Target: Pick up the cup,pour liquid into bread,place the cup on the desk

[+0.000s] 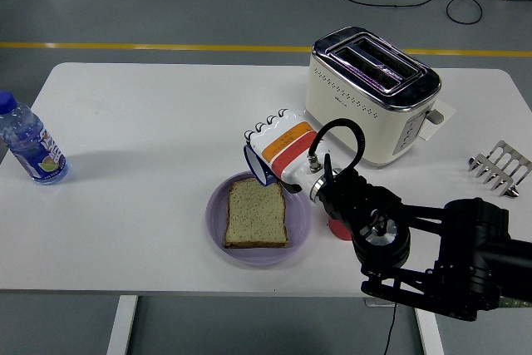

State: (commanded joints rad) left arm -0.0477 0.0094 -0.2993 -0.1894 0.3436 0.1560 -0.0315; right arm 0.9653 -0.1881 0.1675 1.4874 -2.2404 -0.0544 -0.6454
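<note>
My right hand (278, 149), white with orange and red stripes, is shut on a dark blue cup (257, 165). The cup is tipped over, mouth pointing down and left, just above the far edge of the slice of bread (257, 212). The bread lies flat on a purple plate (218, 220) near the table's front edge. A red cup (337, 228) stands to the right of the plate, mostly hidden behind my black right arm (391, 239). My left arm does not show.
A cream and chrome toaster (372, 89) stands behind my hand. A water bottle (30, 144) is at the far left edge of the table. A metal toast rack (500, 165) sits at the right edge. Cables lie on the floor beyond.
</note>
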